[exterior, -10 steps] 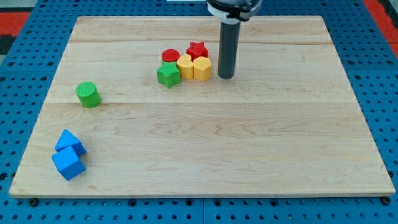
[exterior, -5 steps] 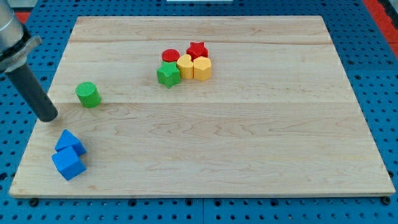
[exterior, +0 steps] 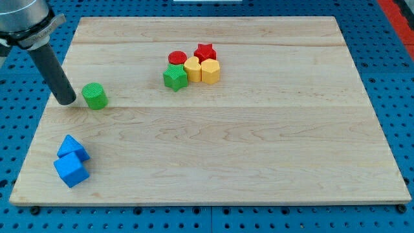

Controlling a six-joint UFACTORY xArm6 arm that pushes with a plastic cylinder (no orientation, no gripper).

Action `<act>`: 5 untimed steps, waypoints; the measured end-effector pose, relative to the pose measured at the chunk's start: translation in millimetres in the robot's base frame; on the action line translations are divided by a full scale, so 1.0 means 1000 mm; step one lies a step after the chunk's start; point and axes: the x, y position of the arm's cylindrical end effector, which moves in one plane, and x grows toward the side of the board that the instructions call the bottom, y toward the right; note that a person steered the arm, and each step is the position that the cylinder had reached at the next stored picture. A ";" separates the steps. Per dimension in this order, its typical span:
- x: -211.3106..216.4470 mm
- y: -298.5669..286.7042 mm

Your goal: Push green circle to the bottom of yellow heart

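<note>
Green circle (exterior: 94, 96) sits near the nine o'clock edge of the wooden surface (exterior: 259, 162), and my tip (exterior: 66, 101) stands just beside it on its nine o'clock side, very close or touching; I cannot tell which. I carry no hand, only the dark rod, so nothing is apart, together or clamped.

Well away, toward twelve o'clock, the other blocks huddle in a touching cluster: the yellow heart (exterior: 193, 67) in the middle, a yellow hexagon (exterior: 210, 70) at its three o'clock, a green star (exterior: 174, 77) at its eight o'clock, a red circle (exterior: 177, 58) at its ten o'clock and a red star (exterior: 205, 51) at its one o'clock.

Near the seven o'clock corner, a blue triangle (exterior: 71, 147) touches a blue cube (exterior: 71, 170) at its six o'clock.
</note>
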 end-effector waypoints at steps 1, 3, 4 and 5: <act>0.004 0.037; -0.010 0.044; -0.021 0.057; 0.007 0.107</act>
